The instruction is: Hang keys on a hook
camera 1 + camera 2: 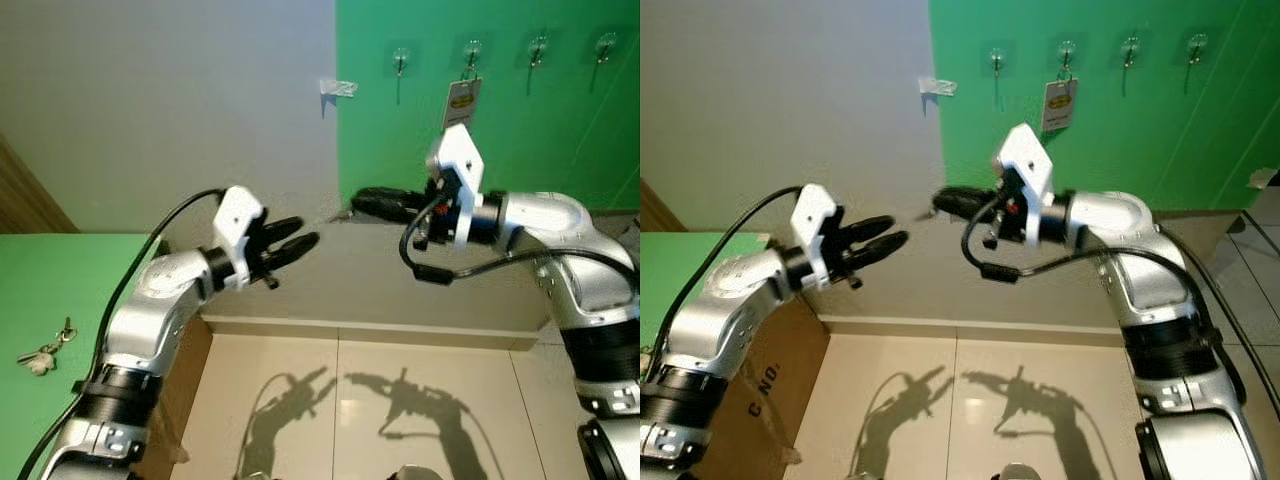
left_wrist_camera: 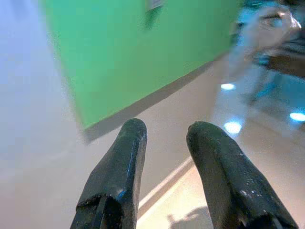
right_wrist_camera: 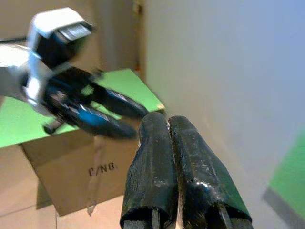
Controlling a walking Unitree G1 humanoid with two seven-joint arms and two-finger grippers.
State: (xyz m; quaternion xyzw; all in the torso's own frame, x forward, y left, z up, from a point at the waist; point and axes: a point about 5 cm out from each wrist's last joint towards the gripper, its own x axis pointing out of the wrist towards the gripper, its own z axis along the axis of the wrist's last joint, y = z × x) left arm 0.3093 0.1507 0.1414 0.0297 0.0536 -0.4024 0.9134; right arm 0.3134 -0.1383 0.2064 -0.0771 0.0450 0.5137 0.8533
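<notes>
Nearest the robot, at 9 o'clock in the left eye view, a bunch of keys (image 1: 45, 352) lies flat on a green surface (image 1: 40, 290), which appears to top a cardboard box (image 1: 770, 380). No gripper touches the keys.

Further out, both arms are raised at mid-height over the tiled floor (image 1: 420, 400). The left gripper (image 1: 290, 243) points toward 3 o'clock. Its two fingers stand narrowly apart and hold nothing; the left wrist view confirms a clear gap between them. The right gripper (image 1: 385, 203) points toward 9 o'clock, tip facing the left gripper with a gap between the two. Its fingers are pressed together with nothing between them, as the right wrist view shows.

Farthest, at 1 o'clock, a green wall panel (image 1: 560, 120) carries a row of four hooks. The second hook (image 1: 471, 50) already bears a tagged item (image 1: 461, 103). The first hook (image 1: 401, 58), the third hook (image 1: 538, 48) and the fourth hook (image 1: 605, 44) are free.

Judgement: the step in hand is the acquisition of a key bunch; the pickup is not yet done. The next move calls for lowering the left gripper toward 8 o'clock, widening its fingers over the keys, and closing on the ring so that the loop stays exposed for a free hook.
</notes>
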